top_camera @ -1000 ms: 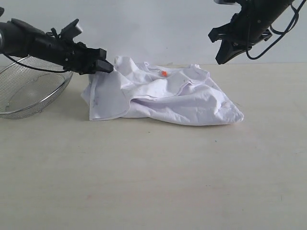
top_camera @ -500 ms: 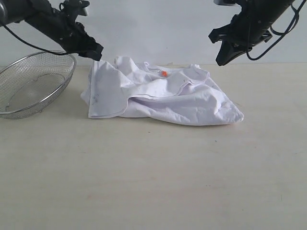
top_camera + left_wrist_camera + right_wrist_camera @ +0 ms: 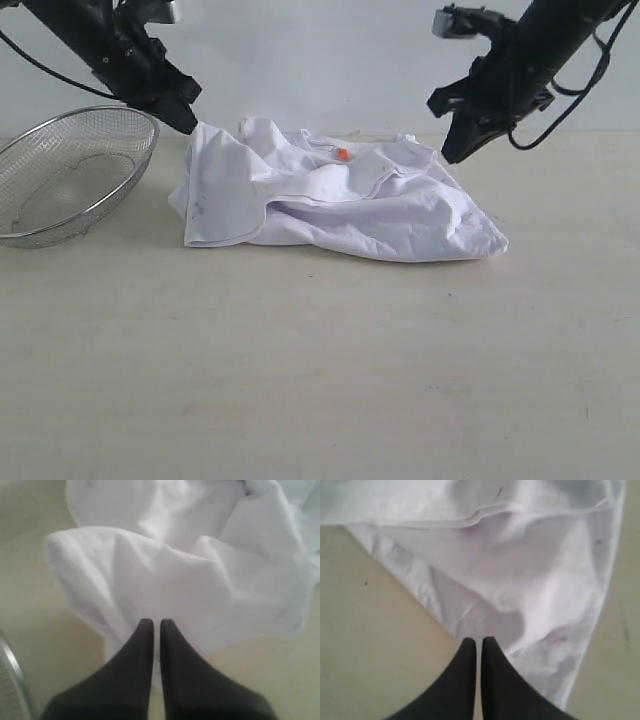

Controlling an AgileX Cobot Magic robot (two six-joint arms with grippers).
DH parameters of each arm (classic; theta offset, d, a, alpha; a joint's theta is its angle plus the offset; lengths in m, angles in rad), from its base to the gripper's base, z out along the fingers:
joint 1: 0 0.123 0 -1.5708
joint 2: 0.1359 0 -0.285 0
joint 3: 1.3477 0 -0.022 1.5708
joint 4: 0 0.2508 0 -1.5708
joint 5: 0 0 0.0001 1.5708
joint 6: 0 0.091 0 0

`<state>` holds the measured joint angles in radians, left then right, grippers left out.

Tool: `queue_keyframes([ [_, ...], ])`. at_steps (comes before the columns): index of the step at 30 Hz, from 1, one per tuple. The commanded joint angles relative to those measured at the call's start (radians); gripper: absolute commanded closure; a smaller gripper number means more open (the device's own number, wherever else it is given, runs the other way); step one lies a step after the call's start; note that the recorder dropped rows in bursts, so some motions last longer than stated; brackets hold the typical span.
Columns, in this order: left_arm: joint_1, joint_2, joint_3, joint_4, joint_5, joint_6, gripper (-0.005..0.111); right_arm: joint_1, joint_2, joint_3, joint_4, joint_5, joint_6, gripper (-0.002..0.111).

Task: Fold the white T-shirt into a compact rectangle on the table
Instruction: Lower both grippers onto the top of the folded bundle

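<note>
The white T-shirt [image 3: 350, 210] lies crumpled on the table [image 3: 320, 380], its orange neck tag [image 3: 342, 153] showing near the back. My left gripper [image 3: 190, 122] hovers above the shirt's back left corner, and that flap lies below its tip. In the left wrist view the gripper [image 3: 155, 623] is shut, and the cloth [image 3: 175, 580] narrows toward the fingers and shows below them. My right gripper [image 3: 448, 155] hovers just over the shirt's back right part. There it [image 3: 478, 640] is shut and empty above the shirt's edge [image 3: 510, 570].
A silver wire-mesh basket [image 3: 70, 180] stands at the left, close to the left arm, and its rim [image 3: 7, 680] shows in the left wrist view. Bare table stretches in front of the shirt. A pale wall runs behind.
The left gripper lifted off the shirt's left flap, swung upward, then moved left and shut in the air. The right arm dropped lower, toward the shirt's right side.
</note>
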<state>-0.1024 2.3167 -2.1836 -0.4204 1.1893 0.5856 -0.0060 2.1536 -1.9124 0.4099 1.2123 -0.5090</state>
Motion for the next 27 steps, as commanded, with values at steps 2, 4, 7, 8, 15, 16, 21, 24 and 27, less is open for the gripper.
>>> queue_keyframes([
  [2,-0.039,-0.032,0.056,-0.181,0.032,0.037,0.102,0.086,-0.012,0.118,0.013,-0.077,-0.044,0.109],
  [4,-0.081,-0.055,0.103,-0.149,0.032,0.062,0.102,0.107,-0.012,0.135,0.013,-0.113,-0.045,0.109],
  [7,-0.149,-0.083,0.172,-0.085,0.032,0.032,0.102,0.121,-0.012,0.158,0.010,-0.174,-0.022,0.109],
  [8,-0.169,-0.088,0.193,-0.083,0.032,0.030,0.102,0.122,-0.012,0.160,0.003,-0.182,-0.015,0.109],
  [15,-0.281,-0.092,0.351,-0.149,-0.030,0.067,0.102,0.122,0.009,0.160,-0.025,-0.204,0.015,0.109],
  [16,-0.291,-0.092,0.379,-0.121,-0.094,0.027,0.102,0.122,0.012,0.160,-0.029,-0.211,0.015,0.109],
  [21,-0.293,-0.083,0.428,-0.094,-0.257,-0.039,0.102,0.122,0.013,0.160,-0.043,-0.274,0.051,0.109],
  [24,-0.293,-0.072,0.426,-0.094,-0.354,-0.071,0.102,0.122,0.024,0.160,-0.043,-0.286,0.054,0.109],
  [27,-0.293,-0.057,0.426,-0.073,-0.380,-0.101,0.102,0.122,0.042,0.160,-0.045,-0.284,0.058,0.109],
])
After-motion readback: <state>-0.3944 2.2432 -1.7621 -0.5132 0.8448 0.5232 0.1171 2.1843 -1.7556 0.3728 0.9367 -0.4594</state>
